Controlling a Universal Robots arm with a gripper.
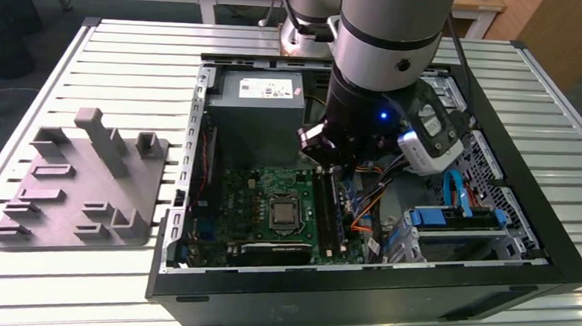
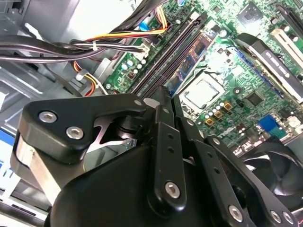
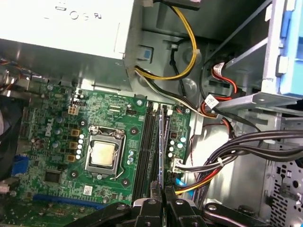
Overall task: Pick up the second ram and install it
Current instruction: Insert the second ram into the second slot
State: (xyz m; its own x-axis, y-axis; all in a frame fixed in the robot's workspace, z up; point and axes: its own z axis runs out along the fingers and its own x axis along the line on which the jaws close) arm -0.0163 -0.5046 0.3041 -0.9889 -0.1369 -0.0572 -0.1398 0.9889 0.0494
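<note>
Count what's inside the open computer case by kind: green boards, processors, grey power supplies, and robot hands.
Green board: 1
Processor: 1
Grey power supply: 1
Hand: 1
Total: 4

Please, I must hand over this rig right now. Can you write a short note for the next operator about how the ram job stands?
Gripper: the gripper is down inside the open black computer case, at one end of the thin dark bluish ram stick. It is shut.
Things: the stick stands on edge along the long black slots of the green board.
Done: the stick is at the slots.
Left: full seating is not confirmed.
</note>
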